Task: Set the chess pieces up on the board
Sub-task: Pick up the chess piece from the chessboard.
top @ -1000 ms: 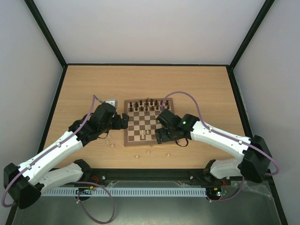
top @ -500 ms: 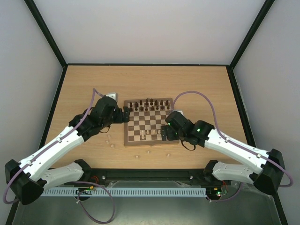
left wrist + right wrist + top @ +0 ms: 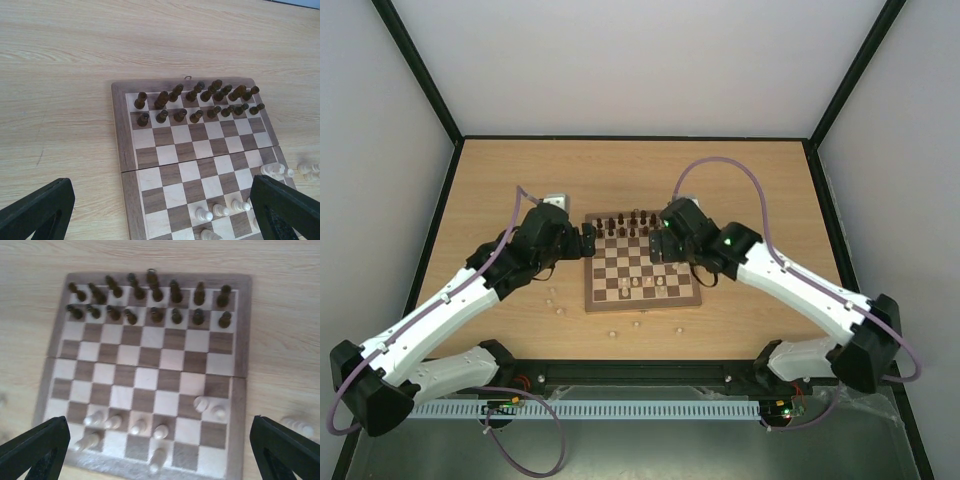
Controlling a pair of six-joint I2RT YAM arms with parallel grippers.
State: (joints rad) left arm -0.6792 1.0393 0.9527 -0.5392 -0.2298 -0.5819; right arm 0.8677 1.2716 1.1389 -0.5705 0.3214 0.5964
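Watching from afar, I saw my left claw (image 3: 160,202) and right claw (image 3: 160,442) wide open, holding nothing, by the board (image 3: 638,266); dark pieces (image 3: 196,116) stood in two rows.

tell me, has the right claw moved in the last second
Yes. In the top view the right claw went from the board's near right corner toward its far right side, by the dark pieces.
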